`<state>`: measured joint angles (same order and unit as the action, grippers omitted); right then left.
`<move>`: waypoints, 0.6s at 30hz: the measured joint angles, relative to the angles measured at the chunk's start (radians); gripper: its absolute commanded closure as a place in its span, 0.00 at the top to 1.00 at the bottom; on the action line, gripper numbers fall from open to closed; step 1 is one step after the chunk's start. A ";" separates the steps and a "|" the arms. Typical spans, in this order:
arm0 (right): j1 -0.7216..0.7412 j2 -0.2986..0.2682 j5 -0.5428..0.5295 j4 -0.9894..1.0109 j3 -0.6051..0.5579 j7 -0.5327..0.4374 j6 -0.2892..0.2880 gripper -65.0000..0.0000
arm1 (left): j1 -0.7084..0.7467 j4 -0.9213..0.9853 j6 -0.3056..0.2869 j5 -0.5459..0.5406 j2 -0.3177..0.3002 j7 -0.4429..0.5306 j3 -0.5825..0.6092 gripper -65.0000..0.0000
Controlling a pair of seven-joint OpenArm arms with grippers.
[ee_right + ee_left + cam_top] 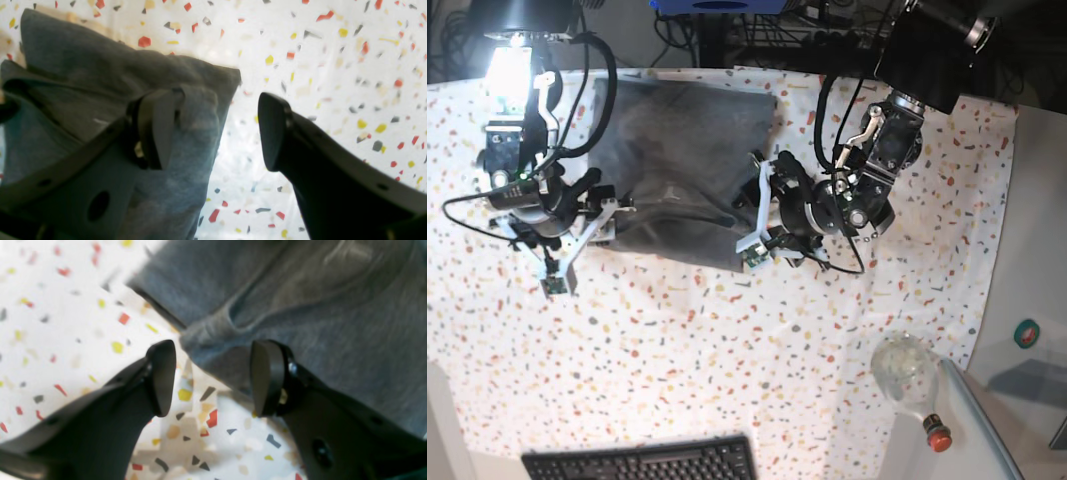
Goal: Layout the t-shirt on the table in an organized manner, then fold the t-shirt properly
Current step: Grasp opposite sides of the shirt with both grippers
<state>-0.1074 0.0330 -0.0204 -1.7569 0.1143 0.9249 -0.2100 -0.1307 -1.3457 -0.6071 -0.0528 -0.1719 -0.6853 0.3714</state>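
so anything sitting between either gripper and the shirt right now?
Nothing visible. The left gripper is open at an edge of the t-shirt, one finger over the fabric. The right gripper is open at another corner, one finger over the cloth. Only bare table lies alongside.

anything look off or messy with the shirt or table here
The t-shirt lies as a folded block, but its near edge is uneven and wrinkled, with a lumpy corner by the left gripper. Nothing spilled or damaged on the table.
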 measured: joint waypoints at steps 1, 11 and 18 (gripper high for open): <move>-0.002 0.000 -0.002 0.010 0.000 0.000 0.000 0.58 | -0.006 0.010 0.000 0.000 0.003 0.000 0.005 0.39; -0.006 0.000 -0.002 0.014 0.000 -0.005 0.000 0.58 | -0.058 0.095 -0.003 0.000 0.054 0.008 0.003 0.22; -0.007 0.000 -0.001 0.015 0.002 -0.006 0.000 0.58 | -0.060 0.094 -0.003 0.000 0.060 0.004 -0.004 0.00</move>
<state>-0.1146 0.0330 -0.0216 -1.7420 0.1162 0.9188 -0.2100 -0.1909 -1.2518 -0.6102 -0.0532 -0.1116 -0.6811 0.3672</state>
